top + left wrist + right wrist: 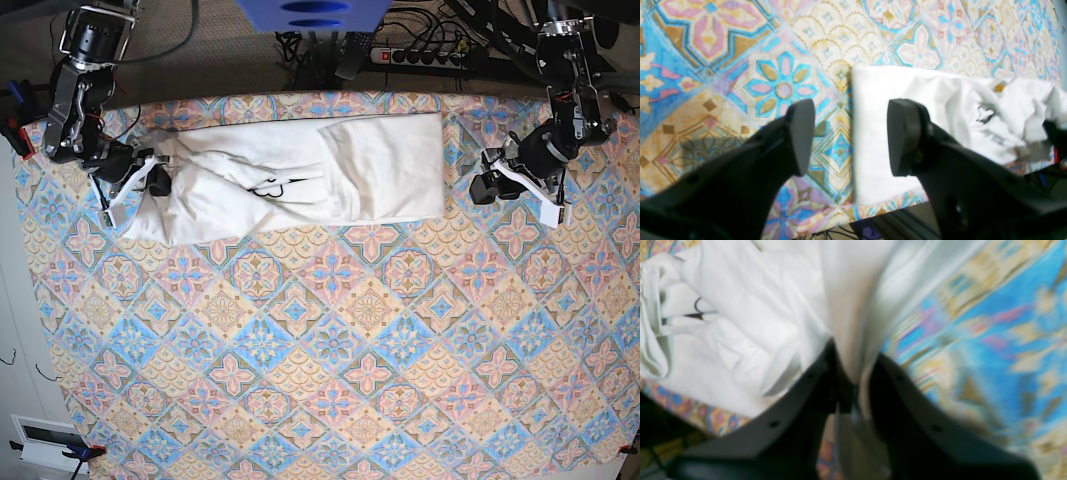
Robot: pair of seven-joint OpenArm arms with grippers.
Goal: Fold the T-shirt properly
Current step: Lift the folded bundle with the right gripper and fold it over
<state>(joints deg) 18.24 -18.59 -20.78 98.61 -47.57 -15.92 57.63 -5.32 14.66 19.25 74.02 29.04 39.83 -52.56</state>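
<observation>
The T-shirt [300, 175] lies long across the far side of the table [320, 340], its bunched end pinched in the right gripper [150, 178]'s closed jaws, while the left gripper [487, 180] waits half open and empty just beside the flat end.

No readable text anywhere. T-shirt [300, 175] shows only a small dark squiggle of print at upper centre of the base view, illegible.
</observation>
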